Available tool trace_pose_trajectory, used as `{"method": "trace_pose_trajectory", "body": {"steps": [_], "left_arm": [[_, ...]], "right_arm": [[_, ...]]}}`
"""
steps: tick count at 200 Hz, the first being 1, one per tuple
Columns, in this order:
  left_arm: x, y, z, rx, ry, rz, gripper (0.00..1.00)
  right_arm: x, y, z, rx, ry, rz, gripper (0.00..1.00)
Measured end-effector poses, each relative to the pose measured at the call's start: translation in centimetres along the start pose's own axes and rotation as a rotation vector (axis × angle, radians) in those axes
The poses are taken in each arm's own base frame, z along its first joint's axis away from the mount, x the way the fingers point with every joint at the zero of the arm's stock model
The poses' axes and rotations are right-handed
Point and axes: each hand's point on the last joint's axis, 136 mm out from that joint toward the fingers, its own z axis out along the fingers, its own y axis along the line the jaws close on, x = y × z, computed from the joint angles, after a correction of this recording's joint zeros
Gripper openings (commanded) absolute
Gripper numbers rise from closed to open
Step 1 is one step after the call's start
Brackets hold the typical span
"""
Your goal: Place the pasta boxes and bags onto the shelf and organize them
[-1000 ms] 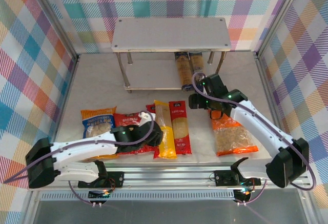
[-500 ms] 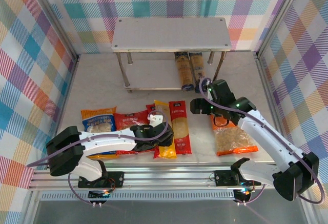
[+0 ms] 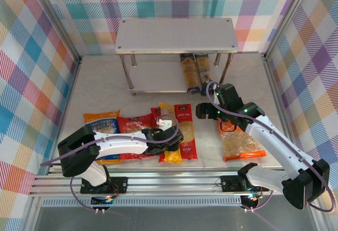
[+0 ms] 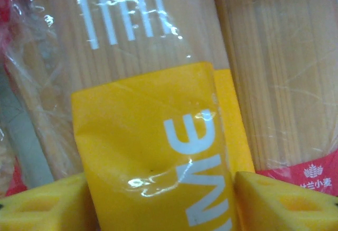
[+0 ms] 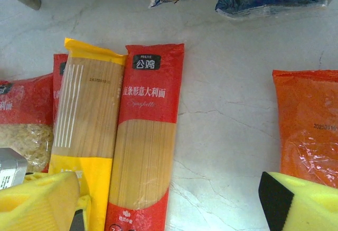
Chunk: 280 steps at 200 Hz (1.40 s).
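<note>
I count two blue-ended packs (image 3: 191, 73) already on the shelf (image 3: 176, 34), lower board. The yellow pack (image 3: 168, 128), red packs (image 3: 185, 130) and three bags (image 3: 240, 145) lie on the table (image 3: 105, 88). The left gripper (image 4: 161, 204) is spread astride the yellow pack. The right gripper (image 5: 171, 202) is spread and empty.

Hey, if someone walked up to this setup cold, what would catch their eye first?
Probably the bright pasta packs laid side by side at the front, where the left hand is down over the yellow spaghetti pack with a finger on either side. Next comes the grey shelf at the back, with two blue-ended packs on its lower board, and the orange bag lying apart on the right.
</note>
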Motion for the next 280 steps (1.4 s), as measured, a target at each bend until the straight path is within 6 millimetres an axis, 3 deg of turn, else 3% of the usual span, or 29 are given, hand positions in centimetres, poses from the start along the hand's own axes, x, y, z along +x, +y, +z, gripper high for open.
{"method": "trace_pose_trajectory", "body": {"steps": [57, 77, 86, 113, 184, 239, 280], "left_arm": [[-0.3, -0.4, -0.1, 0.011, -0.008, -0.005, 0.44], [-0.6, -0.4, -0.6, 0.011, -0.011, 0.0, 0.22], [-0.9, -0.5, -1.0, 0.018, -0.018, -0.008, 0.0], [-1.4, -1.4, -2.2, 0.072, -0.02, 0.019, 0.0], [-1.4, 0.4, -3.8, 0.055, 0.009, 0.051, 0.0], [-4.6, 3.6, -6.6, 0.067, -0.027, 0.018, 0.0], [-5.9, 4.7, -6.7, 0.084, -0.021, -0.015, 0.0]], "right_arm": [[0.2, 0.1, 0.2, -0.008, 0.005, 0.004, 0.88], [0.1, 0.2, 0.2, -0.011, 0.004, 0.004, 0.88], [0.1, 0.2, 0.2, -0.013, 0.003, 0.004, 0.88], [0.1, 0.2, 0.2, -0.013, 0.004, 0.007, 0.88], [0.2, 0.4, 0.1, -0.024, 0.009, 0.025, 0.88], [0.4, 0.7, 0.1, -0.033, 0.014, 0.021, 0.89], [0.6, 1.0, 0.3, -0.038, 0.022, 0.012, 0.88]]}}
